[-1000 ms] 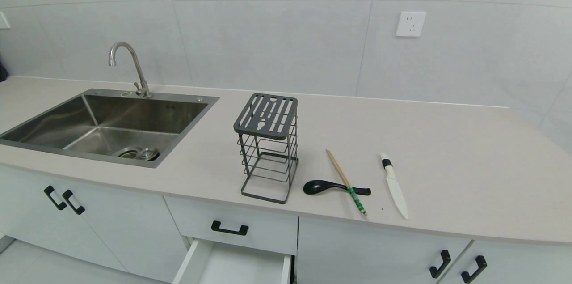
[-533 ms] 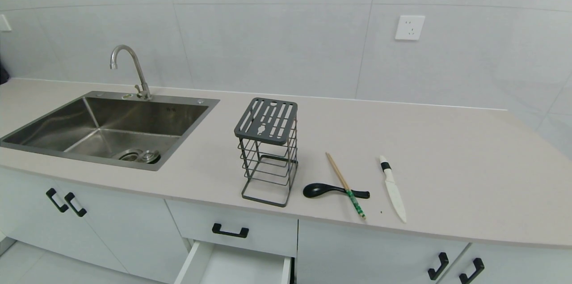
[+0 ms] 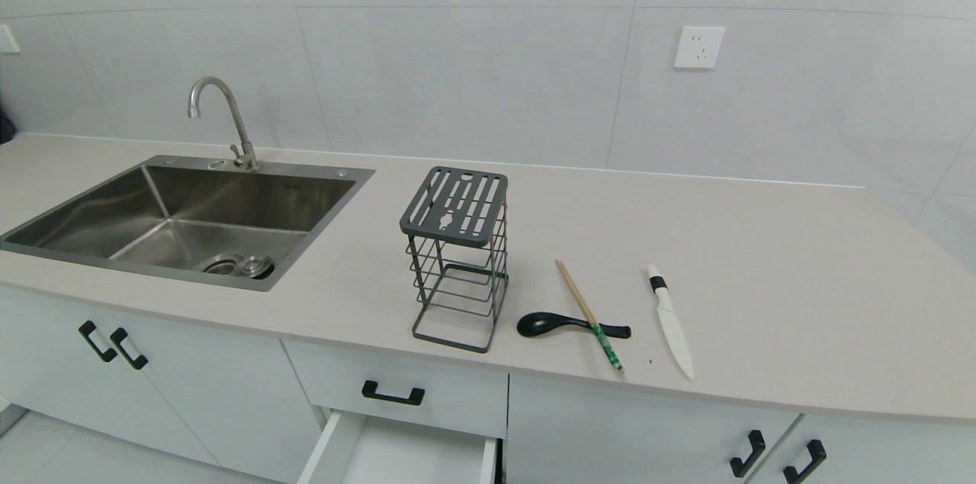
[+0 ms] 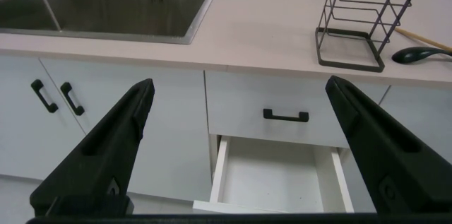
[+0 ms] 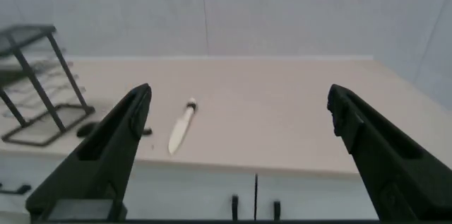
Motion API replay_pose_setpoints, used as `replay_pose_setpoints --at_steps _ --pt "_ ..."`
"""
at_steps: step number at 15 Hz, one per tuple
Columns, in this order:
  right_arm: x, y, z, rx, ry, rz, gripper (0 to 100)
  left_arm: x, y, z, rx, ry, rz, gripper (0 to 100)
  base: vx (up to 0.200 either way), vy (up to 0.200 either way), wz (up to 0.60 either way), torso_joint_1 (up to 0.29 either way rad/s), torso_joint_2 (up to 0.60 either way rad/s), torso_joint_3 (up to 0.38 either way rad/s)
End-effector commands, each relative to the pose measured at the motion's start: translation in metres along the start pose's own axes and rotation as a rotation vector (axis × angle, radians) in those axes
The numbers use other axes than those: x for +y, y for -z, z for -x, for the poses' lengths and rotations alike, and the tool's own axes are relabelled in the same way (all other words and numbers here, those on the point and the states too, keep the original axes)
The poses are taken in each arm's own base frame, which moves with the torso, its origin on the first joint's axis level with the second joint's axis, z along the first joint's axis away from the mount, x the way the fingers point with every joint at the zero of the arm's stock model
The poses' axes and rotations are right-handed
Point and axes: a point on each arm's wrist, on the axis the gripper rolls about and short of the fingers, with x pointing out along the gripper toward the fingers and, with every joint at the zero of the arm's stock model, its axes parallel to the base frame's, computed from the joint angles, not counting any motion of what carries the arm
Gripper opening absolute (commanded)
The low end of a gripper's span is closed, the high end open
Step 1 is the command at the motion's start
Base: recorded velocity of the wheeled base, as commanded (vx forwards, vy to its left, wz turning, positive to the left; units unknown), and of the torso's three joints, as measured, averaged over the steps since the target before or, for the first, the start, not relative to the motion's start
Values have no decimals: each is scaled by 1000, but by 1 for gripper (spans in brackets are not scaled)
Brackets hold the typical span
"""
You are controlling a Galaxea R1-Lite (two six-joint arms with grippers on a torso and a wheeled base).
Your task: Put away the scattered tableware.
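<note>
A black spoon [image 3: 568, 325] lies on the counter near the front edge, with a pair of wooden chopsticks [image 3: 591, 314] lying across its handle. Right of them rests a white knife [image 3: 669, 320] with a black band. A dark wire cutlery rack [image 3: 457, 259] stands upright to the left of the spoon. My left gripper [image 4: 240, 153] is open and hangs in front of the cabinets, facing the open drawer [image 4: 282, 181]; the rack [image 4: 367, 12] and spoon [image 4: 420, 54] are ahead of it to the right. My right gripper [image 5: 240, 153] is open, higher than the counter's front edge, facing the knife [image 5: 181, 126].
A steel sink [image 3: 91, 198] with a faucet [image 3: 221, 114] is set into the counter's left part. Below the rack a white drawer [image 3: 396, 453] stands pulled out. A wall socket [image 3: 698, 47] is on the tiled wall. Bare counter spreads right of the knife.
The head camera shifted slightly a second ago, so the whole picture moved down a little. The tableware and rack lie where they were.
</note>
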Motion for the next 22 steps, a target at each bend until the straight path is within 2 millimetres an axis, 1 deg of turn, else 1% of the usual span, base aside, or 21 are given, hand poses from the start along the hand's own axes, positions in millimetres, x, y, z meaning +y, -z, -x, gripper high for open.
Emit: replay_pose_setpoints --at_steps 1,3,4,5,6,7,8,9,10,11,15,18,19,20,22 --pt "3 -27 -19 62 -121 -3 100 0 0 0 0 0 0 100 0 0 0 0 0 0" --pt "3 -22 -36 201 -198 -25 100 0 0 0 2 0 0 100 0 0 0 0 0 0" --pt "4 -12 -47 340 -247 -54 100 0 0 0 2 0 0 100 0 0 0 0 0 0" --pt "4 -6 -53 436 -285 -79 100 0 0 0 0 0 0 100 0 0 0 0 0 0" --pt "5 -3 -57 479 -306 -91 100 0 0 0 0 0 0 100 0 0 0 0 0 0" --pt "5 2 -68 565 -346 -109 100 0 0 0 0 0 0 100 0 0 0 0 0 0" --pt "8 7 -82 660 -389 -122 100 0 0 0 0 0 0 100 0 0 0 0 0 0" --pt "9 8 -89 689 -412 -122 100 0 0 0 0 0 0 100 0 0 0 0 0 0" --pt "15 14 -106 759 -474 -121 100 0 0 0 0 0 0 100 0 0 0 0 0 0" --pt "18 18 -113 783 -495 -115 100 0 0 0 0 0 0 100 0 0 0 0 0 0" --pt "30 37 -162 867 -547 -37 100 0 0 0 0 0 0 100 0 0 0 0 0 0" --pt "54 52 -196 916 -651 2 100 0 0 0 0 0 0 100 0 0 0 0 0 0" --pt "58 55 -201 931 -655 8 100 0 0 0 0 0 0 100 0 0 0 0 0 0" --pt "72 65 -213 965 -669 29 100 0 0 0 2 0 0 100 0 0 0 0 0 0" --pt "88 74 -222 998 -688 3 100 0 0 0 0 0 0 100 0 0 0 0 0 0"
